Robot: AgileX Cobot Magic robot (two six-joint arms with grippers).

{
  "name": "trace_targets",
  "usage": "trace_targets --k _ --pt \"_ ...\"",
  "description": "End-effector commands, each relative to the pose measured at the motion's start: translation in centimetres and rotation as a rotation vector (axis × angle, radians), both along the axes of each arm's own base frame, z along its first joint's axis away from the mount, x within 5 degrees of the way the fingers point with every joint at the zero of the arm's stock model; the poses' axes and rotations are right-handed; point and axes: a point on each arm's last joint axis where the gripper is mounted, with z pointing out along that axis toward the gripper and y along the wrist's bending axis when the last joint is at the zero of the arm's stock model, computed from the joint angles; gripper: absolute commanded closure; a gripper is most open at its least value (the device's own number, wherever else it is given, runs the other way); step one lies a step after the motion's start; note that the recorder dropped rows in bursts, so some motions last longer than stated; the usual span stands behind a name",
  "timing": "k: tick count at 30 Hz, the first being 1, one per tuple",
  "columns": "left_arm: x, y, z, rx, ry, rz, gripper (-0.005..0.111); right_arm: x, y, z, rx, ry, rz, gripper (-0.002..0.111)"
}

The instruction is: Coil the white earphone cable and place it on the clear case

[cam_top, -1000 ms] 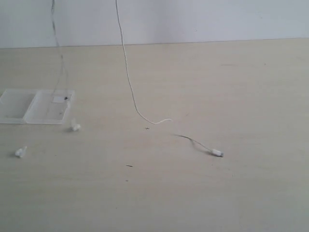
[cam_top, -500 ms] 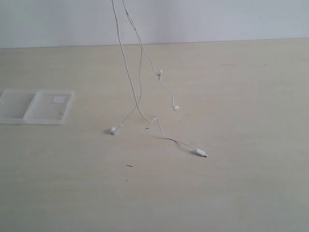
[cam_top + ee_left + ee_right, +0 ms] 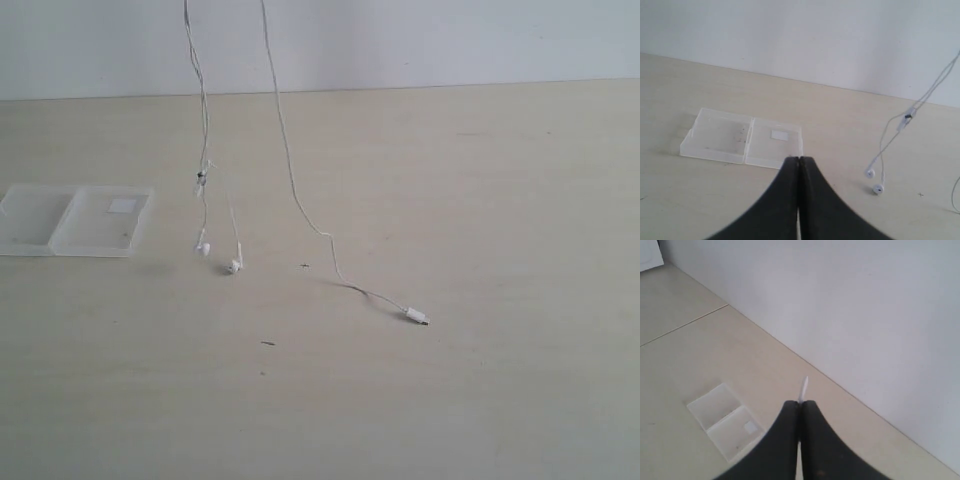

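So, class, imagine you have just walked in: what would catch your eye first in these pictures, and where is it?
The white earphone cable stands out first: two strands hang down from beyond the top of the exterior view, its earbuds dangling low, left of centre, and its plug lying on the table right of centre. Next comes the clear case, lying open and flat at the left edge with no cable on it.

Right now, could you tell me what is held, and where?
The right fingers pinch the cable somewhere between earbuds and plug; the left fingers look empty.
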Motion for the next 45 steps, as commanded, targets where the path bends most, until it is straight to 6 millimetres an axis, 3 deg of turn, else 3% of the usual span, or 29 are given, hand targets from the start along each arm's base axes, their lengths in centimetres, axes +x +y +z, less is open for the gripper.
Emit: trace_targets --k 1,6,10,15,20,24,30,37,45 --pt "0.0 0.0 0.2 0.000 -0.013 -0.001 0.107 -1.4 0.9 0.8 -0.013 -0.097 -0.041 0.108" --pt "0.0 0.0 0.2 0.000 -0.013 -0.001 0.107 -3.1 0.7 1.2 -0.012 -0.053 -0.009 0.108" --pt "0.0 0.0 0.2 0.000 -0.013 -0.001 0.107 -2.6 0.4 1.6 0.005 -0.098 -0.079 0.108" --pt "0.0 0.0 0.2 0.000 -0.013 -0.001 0.107 -1.5 -1.7 2.0 -0.133 -0.223 -0.277 0.108" --pt "0.0 0.0 0.2 0.000 -0.013 -0.001 0.107 -1.7 -2.1 1.0 -0.104 -0.172 -0.318 0.108" --pt "0.0 0.0 0.2 0.000 -0.013 -0.001 0.107 -2.5 -2.4 0.5 0.061 -0.215 -0.277 0.108" --pt "0.0 0.0 0.2 0.000 -0.013 -0.001 0.107 -4.9 -4.8 0.0 0.189 -0.243 -0.232 0.108" --pt "0.0 0.0 0.2 0.000 -0.013 -0.001 0.107 -6.9 -5.8 -1.6 0.188 -0.208 -0.096 0.108" --pt "0.0 0.0 0.2 0.000 -0.013 -0.001 0.107 -8.0 -6.0 -1.3 0.217 -0.190 -0.013 0.108"
